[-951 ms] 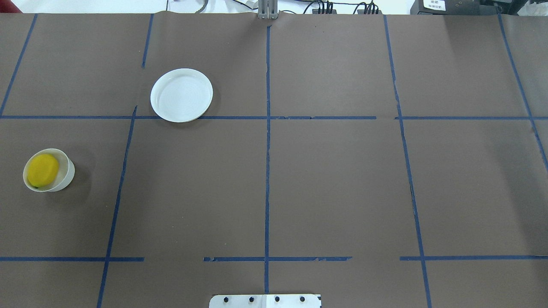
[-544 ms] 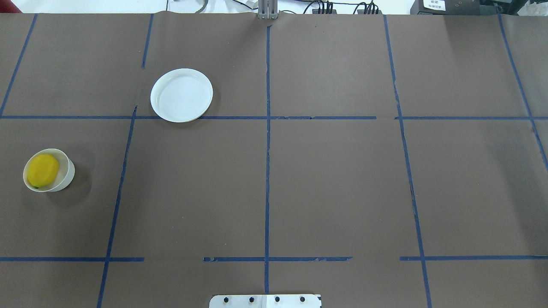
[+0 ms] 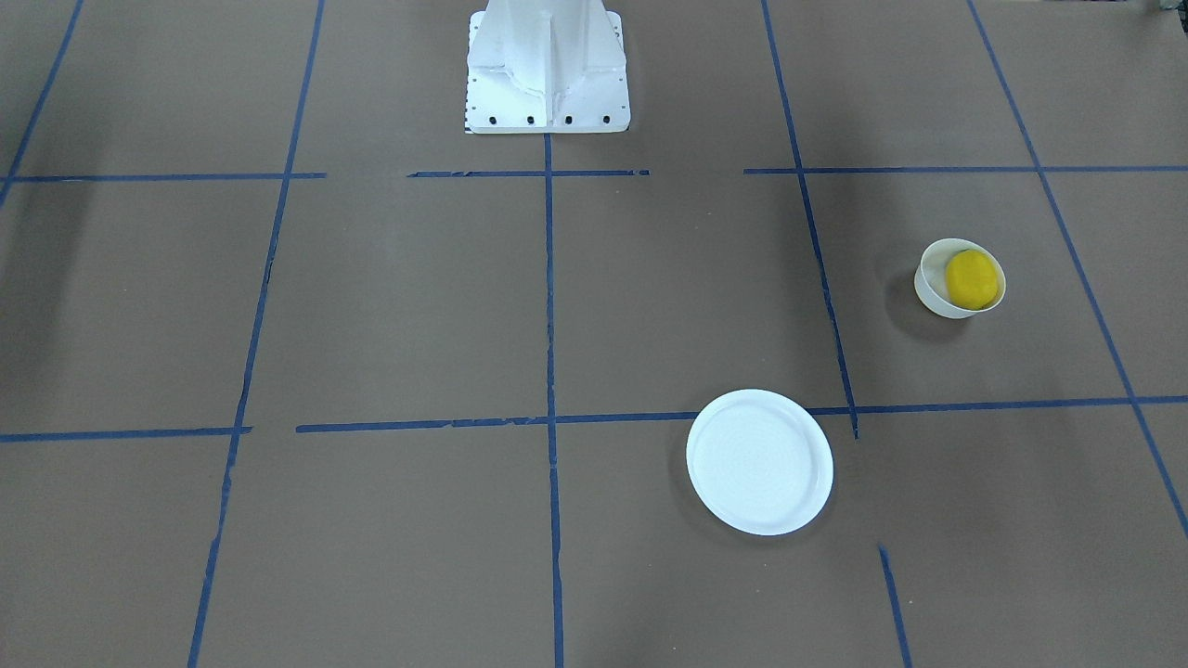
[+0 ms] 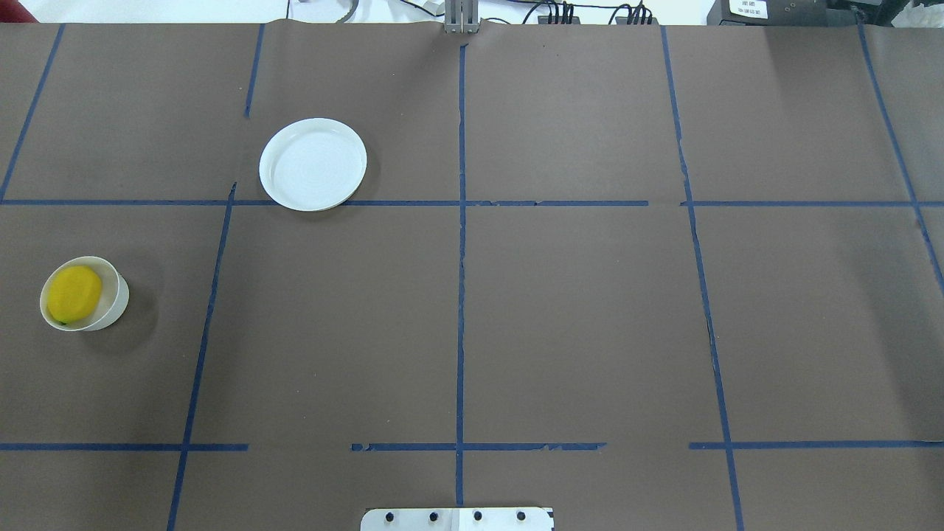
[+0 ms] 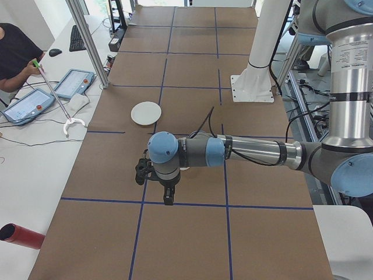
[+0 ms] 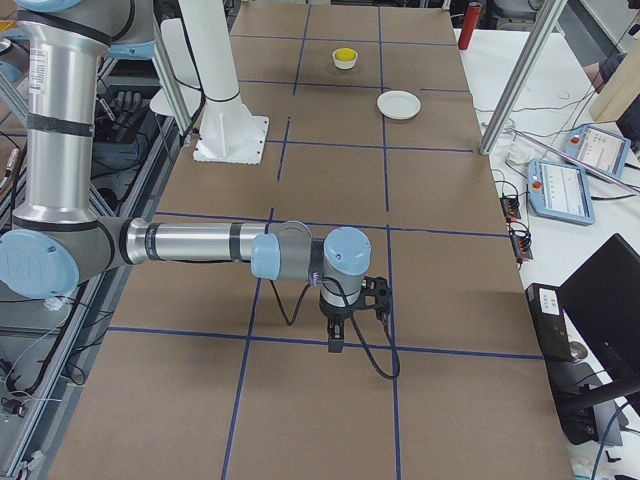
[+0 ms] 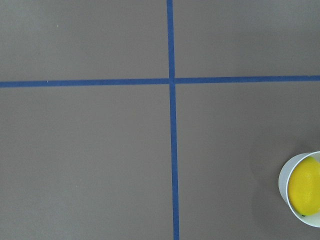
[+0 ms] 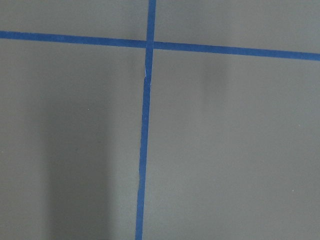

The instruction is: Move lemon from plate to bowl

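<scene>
The yellow lemon (image 4: 74, 293) lies inside the small off-white bowl (image 4: 118, 301) at the table's left side; both also show in the front view, lemon (image 3: 973, 278) in bowl (image 3: 929, 289), and at the left wrist view's lower right, lemon (image 7: 306, 192) in bowl (image 7: 284, 176). The flat white plate (image 4: 313, 164) stands empty farther back; it also shows in the front view (image 3: 759, 461). My left gripper (image 5: 168, 200) and right gripper (image 6: 335, 345) show only in the side views, pointing down above the table; I cannot tell whether they are open or shut.
Blue tape lines divide the brown table cover. The white robot pedestal (image 3: 546, 65) stands at the table's near middle edge. An operator (image 5: 14, 55) with tablets sits beside the table. A red cylinder (image 5: 20, 236) lies off the table's edge.
</scene>
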Tool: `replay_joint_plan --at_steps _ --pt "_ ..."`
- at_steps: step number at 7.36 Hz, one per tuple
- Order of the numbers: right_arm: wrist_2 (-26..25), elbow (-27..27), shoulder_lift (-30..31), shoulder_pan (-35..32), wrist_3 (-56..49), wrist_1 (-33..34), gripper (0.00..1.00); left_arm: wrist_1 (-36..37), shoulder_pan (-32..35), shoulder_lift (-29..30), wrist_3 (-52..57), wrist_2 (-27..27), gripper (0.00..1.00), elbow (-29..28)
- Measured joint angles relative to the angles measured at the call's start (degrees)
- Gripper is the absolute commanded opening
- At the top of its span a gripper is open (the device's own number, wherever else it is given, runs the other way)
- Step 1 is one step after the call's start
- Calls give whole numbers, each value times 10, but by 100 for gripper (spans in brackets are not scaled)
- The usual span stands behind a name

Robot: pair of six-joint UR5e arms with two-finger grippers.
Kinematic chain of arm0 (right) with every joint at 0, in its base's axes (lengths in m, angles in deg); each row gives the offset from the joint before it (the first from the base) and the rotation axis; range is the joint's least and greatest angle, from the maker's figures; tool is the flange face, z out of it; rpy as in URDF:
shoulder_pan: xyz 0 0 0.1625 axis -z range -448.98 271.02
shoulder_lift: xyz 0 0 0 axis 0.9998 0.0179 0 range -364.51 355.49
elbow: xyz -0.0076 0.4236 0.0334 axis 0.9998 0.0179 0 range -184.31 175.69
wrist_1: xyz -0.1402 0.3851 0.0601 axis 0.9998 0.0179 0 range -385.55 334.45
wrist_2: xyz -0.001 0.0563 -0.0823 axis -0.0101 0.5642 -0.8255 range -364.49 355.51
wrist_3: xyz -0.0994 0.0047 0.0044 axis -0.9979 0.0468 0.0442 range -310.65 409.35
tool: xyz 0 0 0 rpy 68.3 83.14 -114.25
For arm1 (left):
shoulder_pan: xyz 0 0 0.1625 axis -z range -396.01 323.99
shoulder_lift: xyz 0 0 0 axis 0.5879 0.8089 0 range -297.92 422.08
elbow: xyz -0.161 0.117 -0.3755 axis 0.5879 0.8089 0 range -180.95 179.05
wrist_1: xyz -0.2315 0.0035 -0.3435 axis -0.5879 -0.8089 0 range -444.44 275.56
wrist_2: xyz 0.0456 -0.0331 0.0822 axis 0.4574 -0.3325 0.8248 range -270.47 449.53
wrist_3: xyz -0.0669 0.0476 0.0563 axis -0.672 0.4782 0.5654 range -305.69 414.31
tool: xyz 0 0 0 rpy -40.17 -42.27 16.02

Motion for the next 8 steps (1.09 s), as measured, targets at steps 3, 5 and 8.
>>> replay_joint_plan --at_steps 3,5,8 --pt "0 0 0 0 0 0 100 0 1 -3 -2 30 100 23" --pt "0 0 0 0 0 0 100 4 2 -3 -2 33 100 21" --pt "0 0 0 0 0 0 100 7 1 -8 -1 33 100 26"
